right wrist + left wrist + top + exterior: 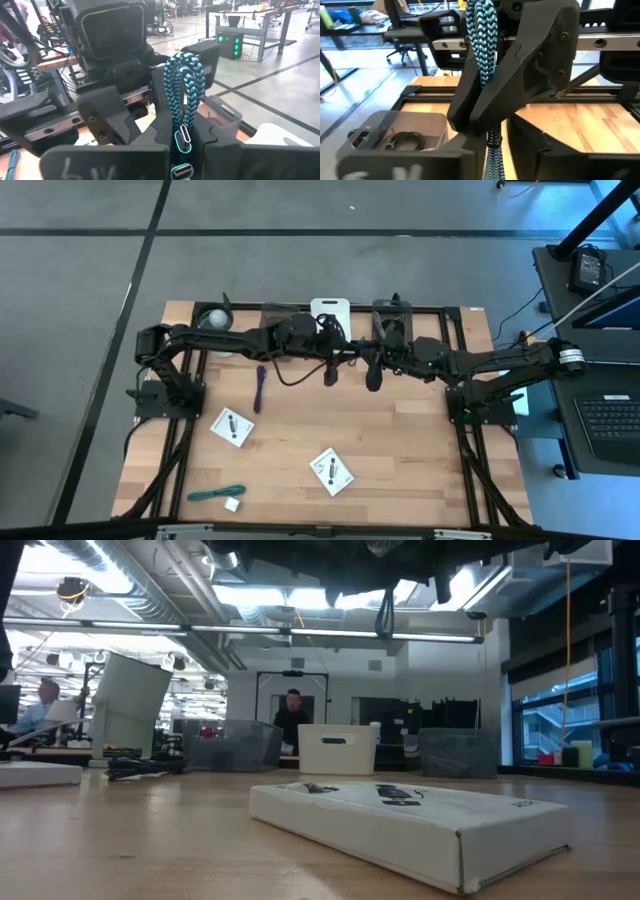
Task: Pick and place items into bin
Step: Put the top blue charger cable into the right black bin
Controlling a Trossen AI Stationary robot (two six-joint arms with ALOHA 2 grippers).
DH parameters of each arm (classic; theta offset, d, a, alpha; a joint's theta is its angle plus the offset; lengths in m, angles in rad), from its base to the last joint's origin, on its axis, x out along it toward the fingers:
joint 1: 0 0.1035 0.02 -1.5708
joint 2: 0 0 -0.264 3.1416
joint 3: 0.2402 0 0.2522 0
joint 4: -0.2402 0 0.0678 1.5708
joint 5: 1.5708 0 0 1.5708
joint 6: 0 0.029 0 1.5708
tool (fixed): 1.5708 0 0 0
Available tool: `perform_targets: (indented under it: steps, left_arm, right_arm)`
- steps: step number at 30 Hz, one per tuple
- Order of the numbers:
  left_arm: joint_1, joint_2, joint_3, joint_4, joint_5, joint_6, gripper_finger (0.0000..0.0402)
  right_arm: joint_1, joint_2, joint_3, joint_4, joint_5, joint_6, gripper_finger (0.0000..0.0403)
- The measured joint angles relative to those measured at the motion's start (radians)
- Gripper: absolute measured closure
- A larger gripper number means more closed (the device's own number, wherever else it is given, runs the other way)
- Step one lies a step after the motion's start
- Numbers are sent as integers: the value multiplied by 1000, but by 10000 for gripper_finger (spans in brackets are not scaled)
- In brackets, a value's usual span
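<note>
Both arms crowd the worktop's (400, 440) far edge, the left pincer (330, 375) and right pincer (372, 378) nearly meeting at mid-span, w/ a teal braided cable (184, 95) pinched between them, blocking passage there. Behind them the white bin (329, 308) sits hemmed by dark bins (392, 312) on either side. Open wood lies nearer the camera side, broken only by 2 white packets (231, 426) (331, 470), a purple stick (259, 388), a 2nd teal cable (216, 494) and a small white cube (232, 504), all well apart save the cube and cable, which sit close together.
</note>
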Motion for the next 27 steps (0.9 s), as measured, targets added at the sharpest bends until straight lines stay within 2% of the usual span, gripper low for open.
perform_targets:
  steps: [4, 8, 13, 16, 20, 23, 27]
  left_arm:
    - [1, -2, 0, -23, -12, -3, 274]
    - [4, -28, 3, -135, -47, 38, 239]
    - [19, -111, 1, -348, -174, 70, 229]
    - [33, -160, 1, -467, -191, 80, 233]
    - [60, -222, -29, -561, -158, 61, 244]
    - [88, -279, -115, -533, -116, 22, 253]
    - [114, -373, -233, -499, -89, -34, 261]
  right_arm:
    - [1, 1, 0, -14, -6, 19, 383]
    - [-6, 1, 0, -17, 12, 44, 383]
    - [-51, 1, 0, -18, 31, 60, 383]
    - [-100, 1, 2, -27, 30, 86, 383]
    - [-192, 5, 109, -265, 31, 99, 383]
    - [-284, 31, 221, -492, 30, 101, 383]
    - [-421, 86, 352, -704, 19, 115, 383]
